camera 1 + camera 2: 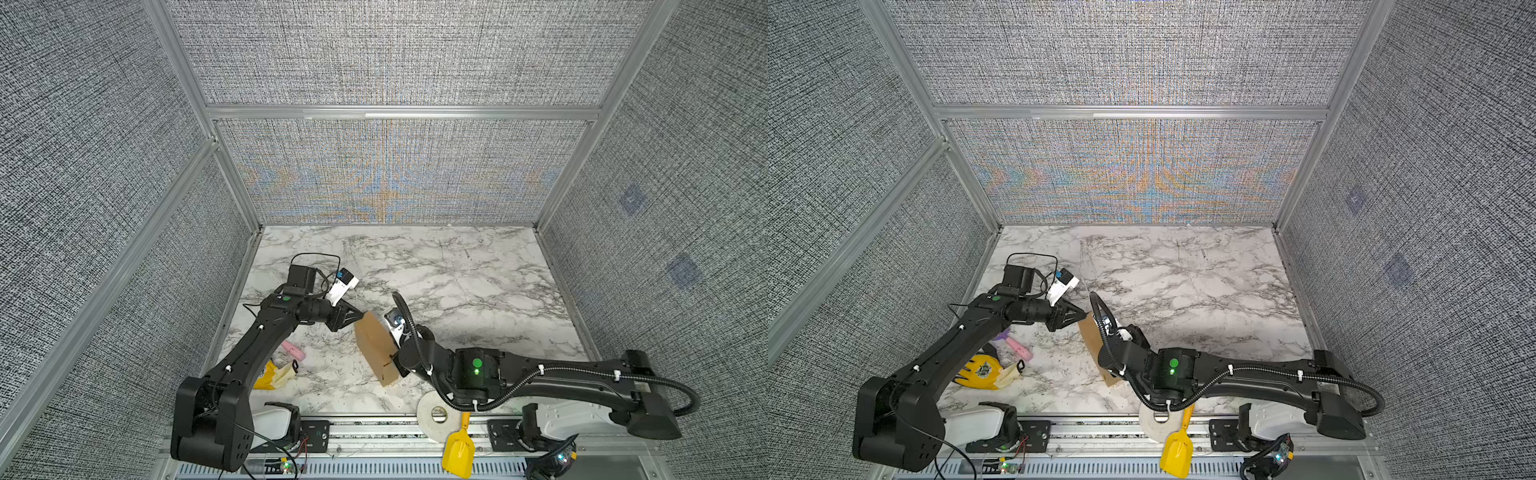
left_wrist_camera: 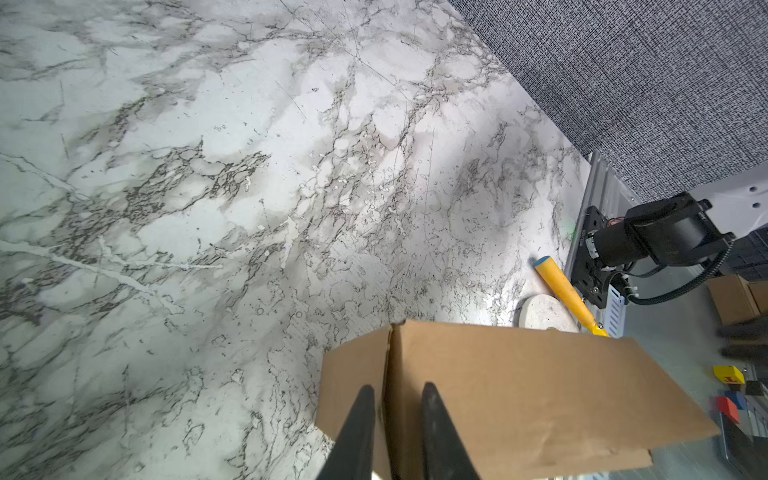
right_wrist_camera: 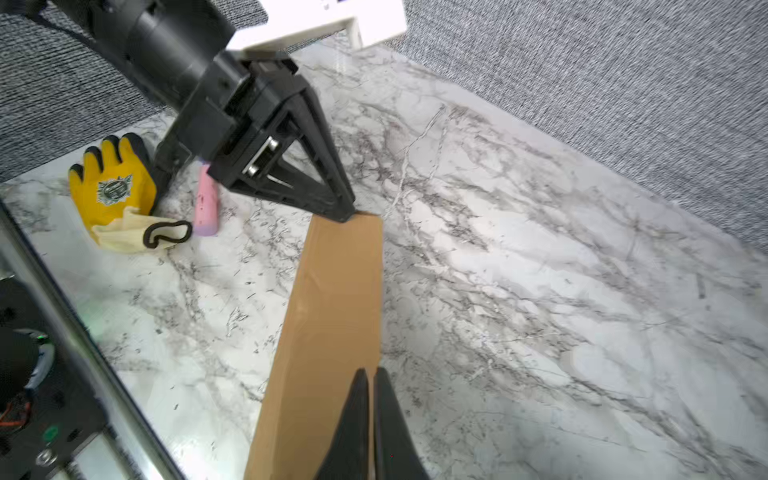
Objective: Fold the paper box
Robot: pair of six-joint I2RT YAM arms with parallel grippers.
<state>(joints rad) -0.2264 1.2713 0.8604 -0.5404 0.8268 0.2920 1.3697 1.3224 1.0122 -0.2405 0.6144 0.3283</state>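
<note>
- The paper box is plain brown cardboard, flat-sided and smooth, with sharp folded edges. There is one. It is a long, thin shape stood up on its side, tilted, near the front middle of the bench, between the two arms. I cannot tell if its bottom edge touches the bench.
- The left fingers are two black pointed prongs. They are open just a little and pinch the far top corner of the box, one finger on each side of a fold.
- The right fingers are two more black prongs. They are squeezed almost together, with only a thin crack between them, nipping the near edge of the box.
- The bench is white with grey marble swirls, hard and shiny.
- The walls around it are grey woven cloth in silver metal frames.
- One yellow glove with black fingertips, soft and crumpled, lies at the front left, well apart from the box.
- One pink stick-shaped thing lies just beside the glove.
- One white tape roll, a flat ring, lies at the front edge under the right arm.
- One yellow plastic scoop sits beside the roll, sticking out past the front edge. The end of its handle is blue in the left wrist view.
</note>
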